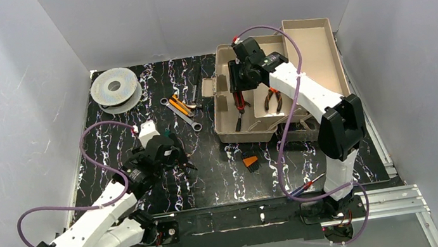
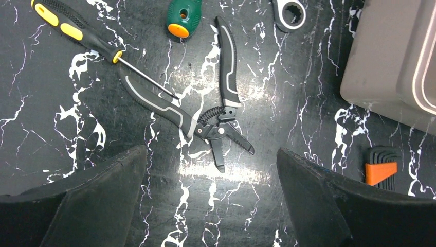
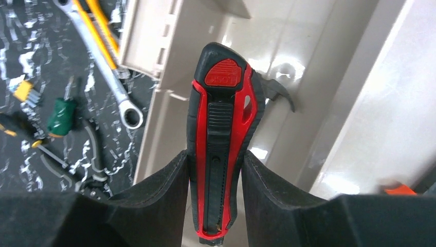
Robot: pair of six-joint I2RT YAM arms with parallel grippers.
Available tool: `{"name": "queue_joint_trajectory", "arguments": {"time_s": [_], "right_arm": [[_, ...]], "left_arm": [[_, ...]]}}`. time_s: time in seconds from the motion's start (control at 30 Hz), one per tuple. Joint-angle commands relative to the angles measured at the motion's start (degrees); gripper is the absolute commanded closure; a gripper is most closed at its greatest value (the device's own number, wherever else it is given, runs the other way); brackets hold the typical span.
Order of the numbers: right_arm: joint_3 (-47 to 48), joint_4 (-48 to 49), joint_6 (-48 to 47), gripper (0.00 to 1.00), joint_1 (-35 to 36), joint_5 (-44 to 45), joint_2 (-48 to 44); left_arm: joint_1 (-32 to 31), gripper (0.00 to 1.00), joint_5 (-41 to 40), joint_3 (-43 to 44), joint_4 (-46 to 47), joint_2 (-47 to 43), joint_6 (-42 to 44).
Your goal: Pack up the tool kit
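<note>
Because the left end effector [image 2: 211, 206] hangs nearest me, at about 8 o'clock on the black white-veined surface [image 1: 224, 180], I start there. Its fingers are spread wide and hold nothing, directly over the black-and-grey-handled wire-stripping pliers [image 2: 218, 128]. Just beyond those lie a yellow-and-black screwdriver [image 2: 77, 33] at 11 o'clock and a stubby green screwdriver with an orange end [image 2: 182, 18] at 12. An orange-and-black hex key holder [image 2: 381, 164] sits at 3 o'clock, near the box corner.

Further out, at about 1 o'clock on the surface, stands the large beige plastic tool kit [image 1: 229, 122], open with its trays folded out. The right end effector [image 3: 216, 175] is over it, holding the red-and-black utility knife [image 3: 221, 103] between its fingers, which points down into the left compartment beside the wall.

I judge the tool kit to be stiff moulded plastic, light in itself but heavier as it fills. Its smooth, glossy walls look likely to slip under a flat pinch. I would take hold over a rim or tray edge. I expect the hinged trays to swing if nudged.

Farthest, at 11 o'clock, rests the round grey wire spool [image 1: 114, 87].
</note>
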Motion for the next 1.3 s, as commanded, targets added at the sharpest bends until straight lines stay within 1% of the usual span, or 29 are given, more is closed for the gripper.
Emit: {"name": "queue_joint_trajectory", "arguments": {"time_s": [0.0, 0.13, 0.23, 0.37, 0.47, 0.53, 0.63, 0.73, 0.87, 0.97, 1.07, 1.27], "right_arm": [[3.45, 0.75, 2.0, 0.48, -0.06, 5.15, 0.2], [3.43, 1.14, 1.94, 0.4, -0.09, 3.72, -1.23], [3.08, 1.57, 1.71, 0.38, -0.06, 2.73, -2.89], [1.29, 2.02, 0.6, 0.41, -0.04, -1.35, -5.88], [-2.14, 3.59, -0.74, 0.42, 0.36, -7.19, -9.36], [-4.68, 4.28, -1.87, 0.42, 1.42, -8.99, -11.91], [-8.1, 4.73, -3.87, 0.43, 4.12, -8.66, -15.21], [-11.84, 5.9, -4.89, 0.44, 6.75, -8.3, -18.4], [-19.93, 13.16, -4.63, 0.45, 8.59, -9.43, -23.99], [-23.7, 15.87, -4.03, 0.45, 9.09, -10.49, -26.66], [-25.2, 16.24, -3.99, 0.45, 9.33, -10.86, -27.82], [-26.83, 15.98, -4.27, 0.46, 9.31, -10.24, -30.18]], "left_arm": [[0.49, 0.02, -4.39, -1.03, -2.65, 1.25, -4.65], [0.73, 0.02, -4.71, -1.93, -1.43, 1.54, -6.51], [1.71, 0.02, -4.41, -2.14, -0.41, 2.24, -6.94], [3.96, 0.02, -3.45, -1.78, 0.44, 3.81, -7.24], [6.98, 0.02, -2.41, -2.27, 1.65, 4.65, -8.43], [9.16, 0.02, -1.33, -2.66, 2.64, 5.24, -9.51], [11.95, 0.03, -0.92, -2.98, 2.64, 7.04, -13.19], [14.18, 0.08, -0.35, -2.73, 2.7, 10.59, -16.38], [16.58, 0.16, -0.49, -0.72, 2.69, 17.36, -18.55], [18.81, 0.2, -1.47, 0.01, 4.33, 20.75, -19.43], [20.97, 0.21, -2.23, 0.34, 6.01, 21.53, -20.51], [24.64, 0.21, -5.59, 2.51, 5.26, 21.17, -21.78]]}}
